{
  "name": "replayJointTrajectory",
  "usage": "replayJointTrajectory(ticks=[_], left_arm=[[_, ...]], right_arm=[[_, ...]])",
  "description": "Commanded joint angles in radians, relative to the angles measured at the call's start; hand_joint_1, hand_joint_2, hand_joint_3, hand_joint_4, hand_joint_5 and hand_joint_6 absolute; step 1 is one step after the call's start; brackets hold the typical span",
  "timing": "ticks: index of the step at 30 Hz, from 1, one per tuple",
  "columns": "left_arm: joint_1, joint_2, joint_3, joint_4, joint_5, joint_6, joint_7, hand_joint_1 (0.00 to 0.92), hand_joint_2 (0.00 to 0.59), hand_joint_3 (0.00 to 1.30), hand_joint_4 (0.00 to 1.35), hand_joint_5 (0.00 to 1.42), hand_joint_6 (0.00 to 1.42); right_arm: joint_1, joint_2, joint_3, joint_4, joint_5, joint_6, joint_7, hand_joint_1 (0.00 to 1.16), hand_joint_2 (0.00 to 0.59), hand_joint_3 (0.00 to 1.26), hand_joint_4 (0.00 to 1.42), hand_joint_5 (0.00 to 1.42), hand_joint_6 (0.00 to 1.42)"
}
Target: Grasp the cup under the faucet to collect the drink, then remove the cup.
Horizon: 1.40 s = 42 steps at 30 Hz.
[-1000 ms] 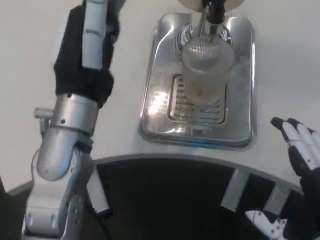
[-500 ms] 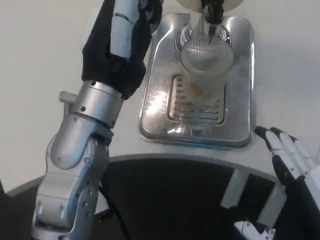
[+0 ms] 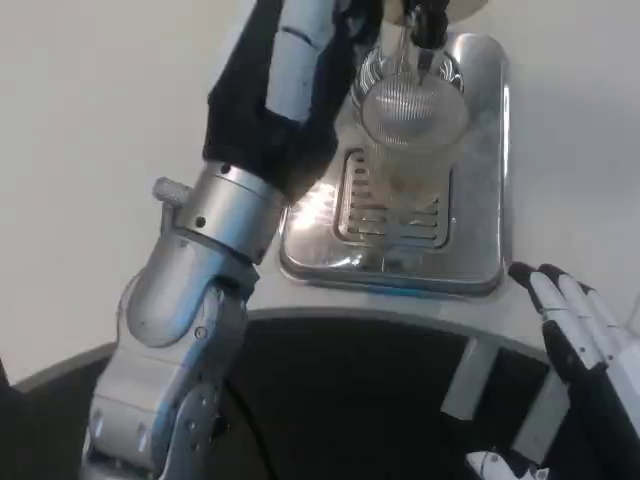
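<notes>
The clear ribbed cup [image 3: 408, 125] stands upright on the grille of the steel drip tray [image 3: 480, 240], right under the faucet [image 3: 425, 25]; a little pale liquid seems to lie at its bottom, though the glass blurs it. The left arm reaches up and forward from the lower left, its silver forearm [image 3: 200, 270] slanting toward the tray; the left hand [image 3: 290, 90] lies over the tray's left edge, just beside the cup, its white back turned left and its black palm side toward the cup; the fingertips run out past the top of the picture, so I cannot tell whether they are curled, spread, or touching the glass. The right hand [image 3: 580, 325] waits low at the right, near the tray's front corner but apart from it; its fingers are straight, slightly parted, and carry nothing. The white table [image 3: 90, 150] lies under it all.
</notes>
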State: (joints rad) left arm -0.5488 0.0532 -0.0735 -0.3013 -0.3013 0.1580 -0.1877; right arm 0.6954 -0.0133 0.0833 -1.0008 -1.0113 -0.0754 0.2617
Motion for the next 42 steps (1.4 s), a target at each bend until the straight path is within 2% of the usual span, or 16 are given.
replayJointTrajectory(ticks=[1, 14, 16, 18, 22, 26, 30, 38, 42], left_arm=[[0.032, -0.003, -0.029, -0.027, 0.001, 0.027, -0.023, 0.0, 0.211, 0.0, 0.0, 0.0, 0.0], [0.034, 0.006, -0.06, -0.018, 0.015, 0.042, -0.055, 0.0, 0.212, 0.0, 0.0, 0.0, 0.0], [0.038, 0.023, -0.073, -0.025, 0.032, 0.041, -0.066, 0.0, 0.229, 0.0, 0.0, 0.0, 0.0], [0.029, 0.052, -0.088, -0.03, 0.059, 0.043, -0.089, 0.0, 0.264, 0.0, 0.0, 0.0, 0.0], [-0.023, 0.142, -0.122, -0.018, 0.143, 0.03, -0.154, 0.0, 0.269, 0.0, 0.0, 0.0, 0.0], [-0.069, 0.211, -0.147, 0.005, 0.213, 0.013, -0.209, 0.0, 0.27, 0.0, 0.0, 0.0, 0.0], [-0.11, 0.301, -0.212, 0.046, 0.376, -0.083, -0.257, 0.0, 0.267, 0.0, 0.0, 0.0, 0.0], [-0.105, 0.344, -0.272, 0.062, 0.558, -0.205, -0.253, 0.0, 0.266, 0.0, 0.0, 0.0, 0.0], [-0.094, 0.354, -0.278, 0.063, 0.634, -0.244, -0.242, 0.0, 0.262, 0.0, 0.0, 0.0, 0.0]], right_arm=[[0.003, -0.005, 0.0, 0.003, -0.001, -0.001, -0.005, 0.59, 0.321, 0.04, 0.0, 0.01, 0.1], [0.039, -0.007, -0.014, -0.003, 0.015, -0.009, -0.027, 0.56, 0.321, 0.04, 0.0, 0.01, 0.1], [0.042, -0.008, -0.015, -0.002, 0.018, -0.01, -0.03, 0.56, 0.322, 0.04, 0.0, 0.01, 0.1], [0.043, -0.009, -0.016, -0.002, 0.022, -0.01, -0.03, 0.57, 0.323, 0.04, 0.0, 0.01, 0.1], [0.04, -0.02, -0.018, -0.004, 0.02, -0.024, -0.033, 0.57, 0.326, 0.04, 0.0, 0.01, 0.1], [0.043, -0.026, -0.014, -0.008, 0.02, -0.029, -0.03, 0.61, 0.328, 0.04, 0.0, 0.03, 0.1], [0.059, -0.026, -0.019, -0.01, 0.025, -0.032, -0.039, 0.66, 0.328, 0.05, 0.01, 0.03, 0.1], [0.082, -0.026, -0.023, -0.016, 0.031, -0.034, -0.052, 0.71, 0.333, 0.06, 0.01, 0.03, 0.1], [0.087, -0.024, -0.018, -0.018, 0.024, -0.036, -0.058, 0.74, 0.327, 0.06, 0.02, 0.03, 0.1]])
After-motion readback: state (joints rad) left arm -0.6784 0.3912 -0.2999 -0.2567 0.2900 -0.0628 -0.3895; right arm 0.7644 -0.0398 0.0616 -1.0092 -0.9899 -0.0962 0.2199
